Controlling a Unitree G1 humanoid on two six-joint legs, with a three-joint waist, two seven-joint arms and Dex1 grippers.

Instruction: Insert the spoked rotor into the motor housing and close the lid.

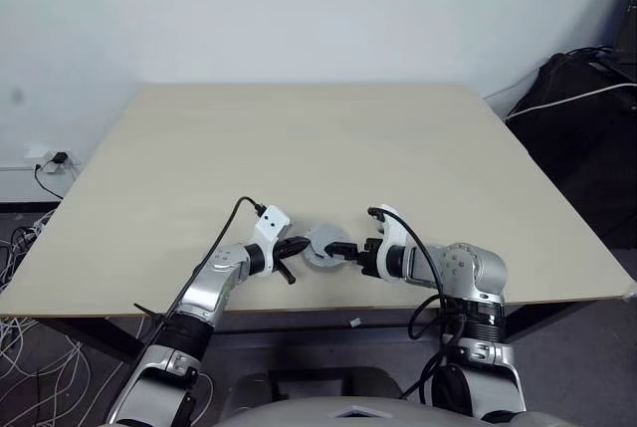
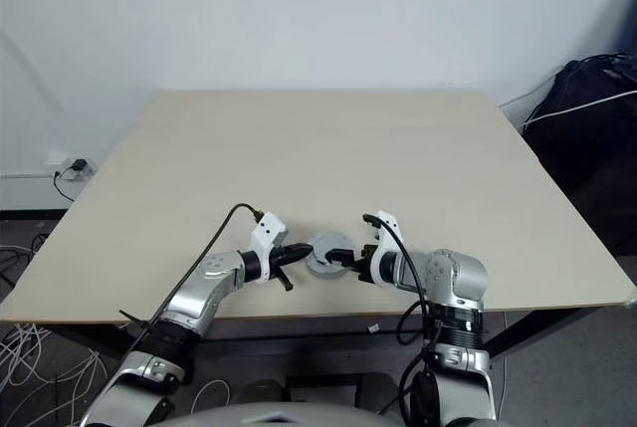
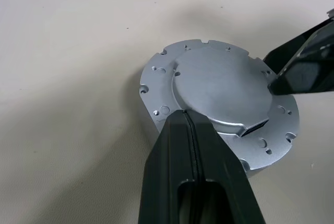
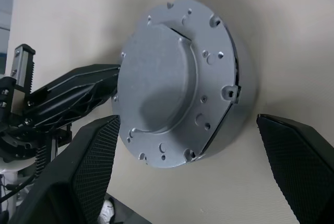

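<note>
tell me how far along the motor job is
Looks mostly done: the lid sits on the motor housing, hiding any rotor. In hand: shut left gripper presses the lid's edge, open right gripper straddles the housing. Left: confirm the lid is seated; a thin seam shows.

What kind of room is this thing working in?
Probably a lab or workshop room: a bare beige table against a plain white wall, loose cables on the floor, and a machined metal motor part being handled.

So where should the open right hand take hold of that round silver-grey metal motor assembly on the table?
On the rim of the round silver-grey metal motor assembly, one finger per side wall, approaching from its right. It lies flat, its top a broad smooth face; the shut left hand rests on the left edge.
</note>
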